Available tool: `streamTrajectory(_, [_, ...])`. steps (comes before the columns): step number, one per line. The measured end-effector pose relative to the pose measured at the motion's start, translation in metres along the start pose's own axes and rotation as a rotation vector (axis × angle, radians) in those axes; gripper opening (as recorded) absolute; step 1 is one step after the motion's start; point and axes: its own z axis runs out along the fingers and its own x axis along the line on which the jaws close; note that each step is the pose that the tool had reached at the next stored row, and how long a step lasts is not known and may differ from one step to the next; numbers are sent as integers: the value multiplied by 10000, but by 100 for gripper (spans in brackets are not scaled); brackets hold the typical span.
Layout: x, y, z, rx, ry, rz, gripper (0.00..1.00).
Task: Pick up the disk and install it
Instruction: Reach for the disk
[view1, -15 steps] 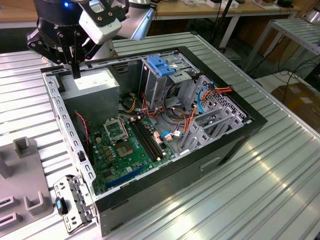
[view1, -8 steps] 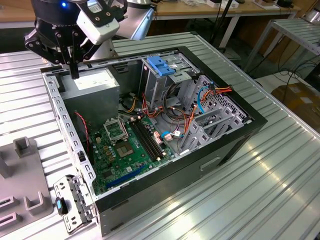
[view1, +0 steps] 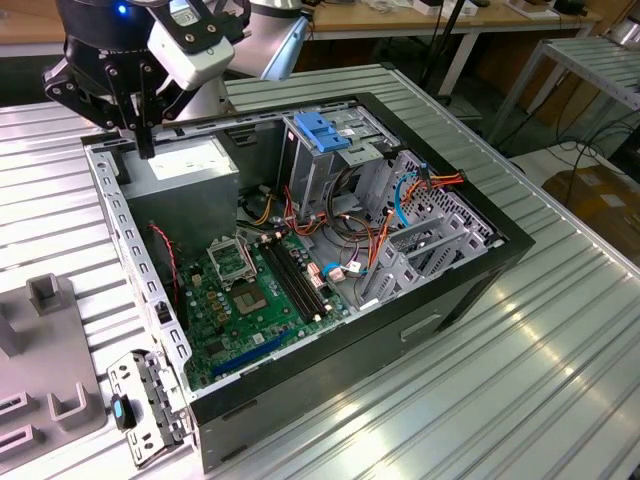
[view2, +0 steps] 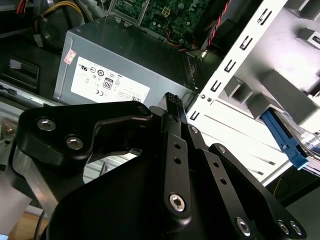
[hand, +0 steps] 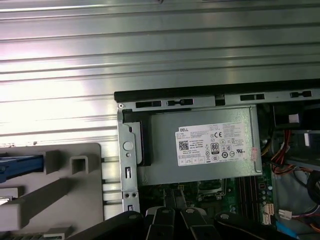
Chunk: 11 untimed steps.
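fingers narrow and empty over the power supply, the disk apart in the grey holder

The arm is reaching down, and its gripper is hanging just above the power supply, fingers pointing straight down, pressed together, gripping nothing.
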Motion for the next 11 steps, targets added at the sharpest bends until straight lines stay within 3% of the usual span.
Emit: streamTrajectory(11, [51, -4, -1, 0, 0, 0, 11])
